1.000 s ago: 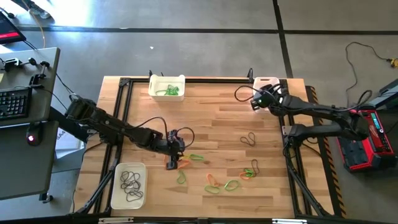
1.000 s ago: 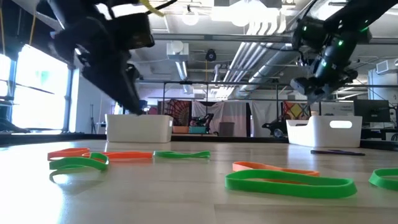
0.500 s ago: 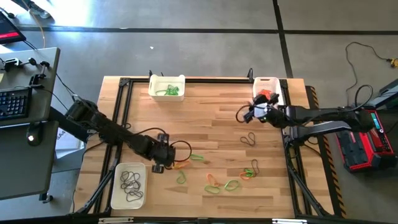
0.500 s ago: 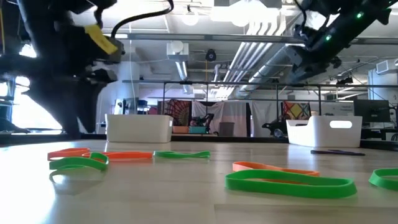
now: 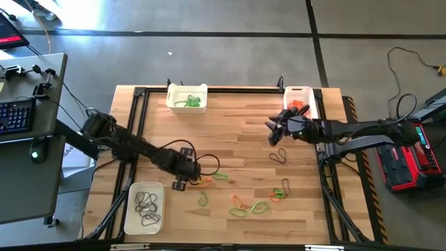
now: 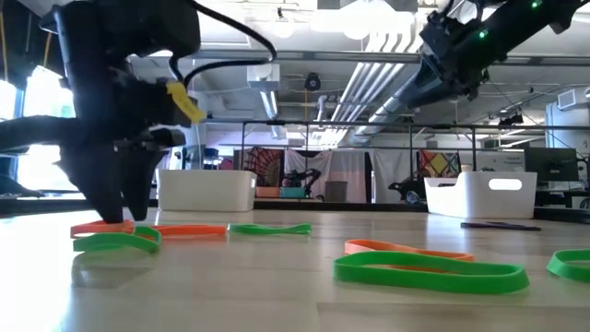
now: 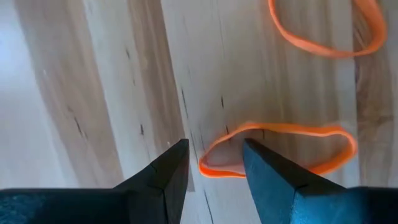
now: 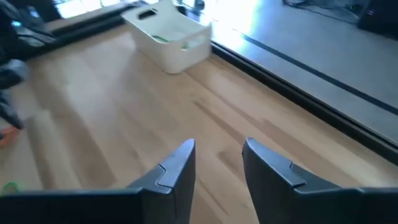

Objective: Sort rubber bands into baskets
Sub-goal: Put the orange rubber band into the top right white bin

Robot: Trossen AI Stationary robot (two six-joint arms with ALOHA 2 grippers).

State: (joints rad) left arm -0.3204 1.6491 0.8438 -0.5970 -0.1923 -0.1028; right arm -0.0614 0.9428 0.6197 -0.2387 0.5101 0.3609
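My left gripper points steeply down, open, low over the near-left part of the table. Its fingertips stand on either side of one end of an orange rubber band; a second orange band lies just beyond. My right gripper hangs open and empty above the table's right side, near the right far basket, which holds orange bands. The far basket holds green bands. The near-left basket holds dark ones. My left gripper comes from above with one finger on each side of the orange band's end, which lies flat on the table. The fingers hide the spot, so I cannot tell whether they touch the band.
Loose bands lie between the arms: green ones, an orange and green pair, a mixed cluster and a dark band. The low view shows green and orange bands up close.
My left gripper has sunk toward the table and shifted a little toward the near-left, tipping to point more steeply down over the orange band. My right gripper has swung away from the right far basket toward the table's middle and near edge, tipping up closer to level.
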